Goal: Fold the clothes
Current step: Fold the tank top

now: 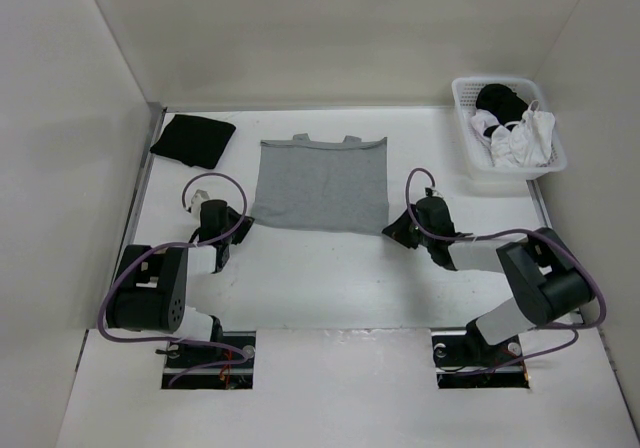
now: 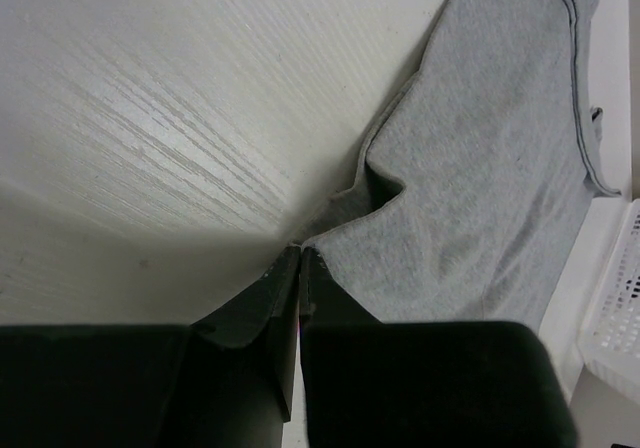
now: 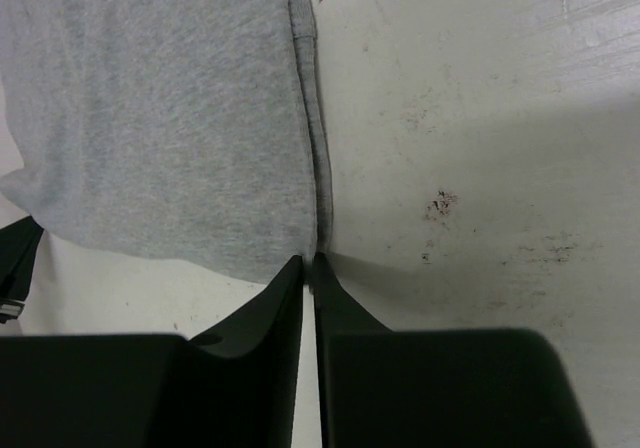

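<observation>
Your L gripper (image 2: 301, 253) is pinched tight on the near-left corner of the tank top (image 1: 320, 183), fabric puckering at the tips. R gripper (image 3: 308, 261) is closed to a sliver on the near-right corner. Garment lies flat mid-counter (image 1: 330, 288), straps on the far side.

From above, the arms leave the two near corners of the grey top (image 1: 320, 183) in view, so the tips of the left gripper (image 1: 241, 226) and right gripper (image 1: 395, 231) can be seen there. The black and white things (image 1: 510, 128) in the basket (image 1: 463, 128) are too bunched up to tell what they are. A black thing (image 3: 14, 268) at the left edge of the right wrist view is cut off.
</observation>
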